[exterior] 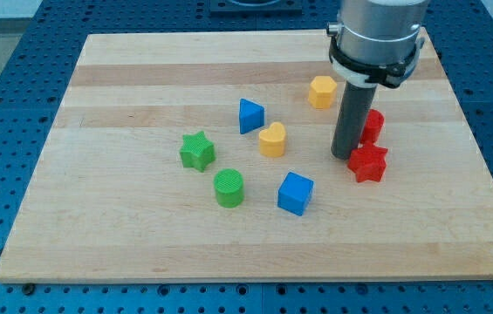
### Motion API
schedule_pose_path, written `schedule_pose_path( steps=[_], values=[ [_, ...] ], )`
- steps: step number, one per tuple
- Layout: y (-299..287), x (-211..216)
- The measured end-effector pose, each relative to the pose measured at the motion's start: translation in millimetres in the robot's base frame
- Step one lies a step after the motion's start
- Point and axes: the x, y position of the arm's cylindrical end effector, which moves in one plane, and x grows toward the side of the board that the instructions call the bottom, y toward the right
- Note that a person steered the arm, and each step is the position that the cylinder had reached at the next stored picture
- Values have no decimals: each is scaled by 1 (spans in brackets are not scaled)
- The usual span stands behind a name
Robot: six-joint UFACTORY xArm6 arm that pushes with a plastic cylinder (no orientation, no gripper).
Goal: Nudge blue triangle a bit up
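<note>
The blue triangle (249, 115) lies near the board's middle, just up and left of a yellow heart (272, 139). My tip (343, 156) is at the end of the dark rod, well to the triangle's right and a little lower. It stands just left of a red star (368, 163) and a red block (373, 126) that the rod partly hides.
A yellow hexagon (322, 91) lies up and left of the rod. A blue cube (295, 193) lies below and right of the triangle, a green cylinder (229, 187) and a green star (197, 151) below and left of it. The wooden board (124, 78) sits on a blue pegboard.
</note>
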Motion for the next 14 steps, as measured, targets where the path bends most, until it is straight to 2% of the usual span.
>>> schedule_pose_path(
  steps=[1, 3, 5, 6, 7, 11, 12, 13, 14],
  values=[
    [14, 17],
    [16, 19],
    [-41, 2],
    [-42, 2],
    [-69, 3],
    [-83, 16],
    [-116, 14],
    [-117, 13],
    [-133, -7]
  ],
)
